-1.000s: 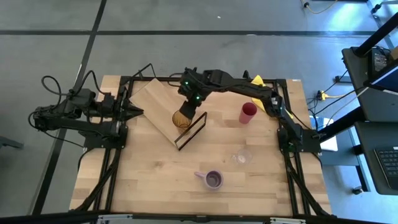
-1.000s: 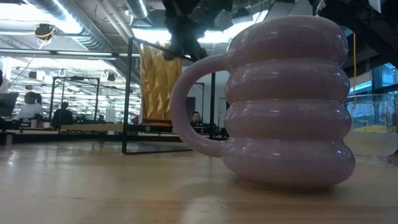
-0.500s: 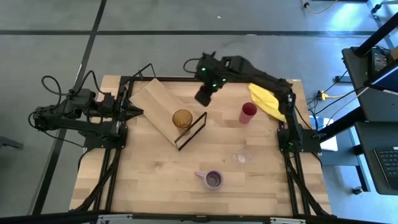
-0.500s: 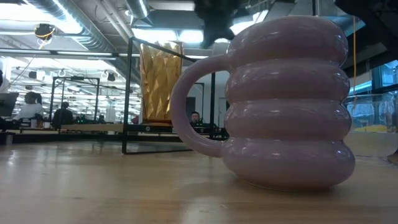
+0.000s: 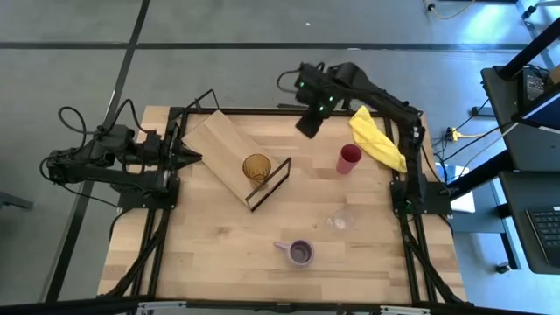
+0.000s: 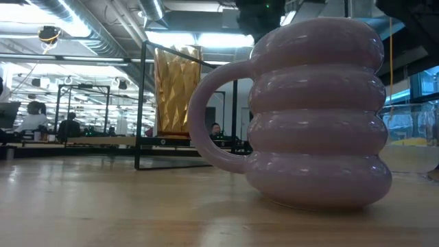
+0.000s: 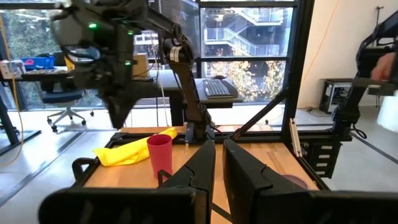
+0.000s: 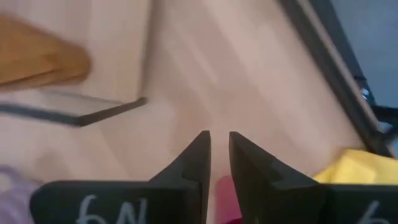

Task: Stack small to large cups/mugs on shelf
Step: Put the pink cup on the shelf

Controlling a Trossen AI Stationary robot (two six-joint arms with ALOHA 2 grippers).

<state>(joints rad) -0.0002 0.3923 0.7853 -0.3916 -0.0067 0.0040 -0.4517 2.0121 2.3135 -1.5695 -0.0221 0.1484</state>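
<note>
High view is showing the amber tumbler [image 5: 256,166] standing on the shelf [image 5: 219,144] while the right gripper [image 5: 307,125] — fingers slightly apart, empty — is hovering near the red cup [image 5: 348,159], likely the next pick once they spread wider.

You see a glossy, smooth purple ribbed mug [image 6: 315,113] on the matt pale wooden tabletop [image 5: 219,254]. The translucent amber faceted tumbler [image 6: 177,89] looks like plastic, though it is hard to tell. It stands on the flat light-brown board [image 5: 219,142] with a thin black wire frame [image 5: 271,184].
</note>
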